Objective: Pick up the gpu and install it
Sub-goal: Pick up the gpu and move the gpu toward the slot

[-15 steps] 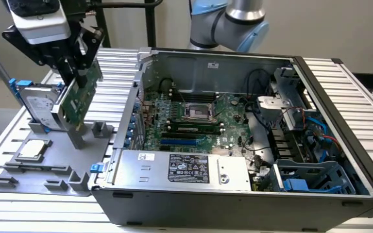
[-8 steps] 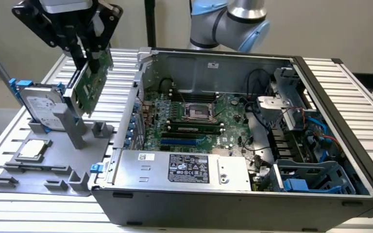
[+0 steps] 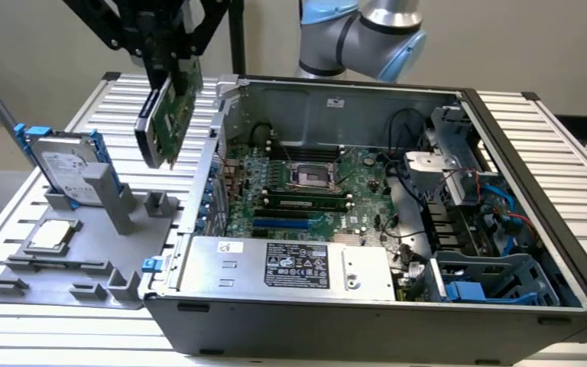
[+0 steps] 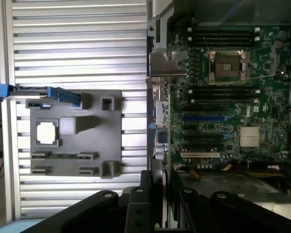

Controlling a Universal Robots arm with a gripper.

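Observation:
My gripper (image 3: 167, 70) is shut on the gpu (image 3: 166, 115), holding it by its upper edge well above the table. The card hangs upright and slightly tilted, its green face towards the open computer case (image 3: 497, 138) and its black face away from it. It is over the gap between the grey holder (image 3: 79, 260) and the case's side wall. In the wrist view the gpu (image 4: 161, 141) appears edge-on, only a short stretch of it showing between and just ahead of my gripper's fingers. The blue expansion slot (image 4: 201, 118) lies bare on the board.
The grey holder carries a silver hard drive (image 3: 69, 164) with blue rails standing upright and a square CPU chip (image 3: 51, 235). Inside the case are the motherboard (image 3: 304, 191), a power supply (image 3: 283, 264), cables and a drive cage (image 3: 488, 283). The arm's blue-grey joint (image 3: 365, 34) is behind the case.

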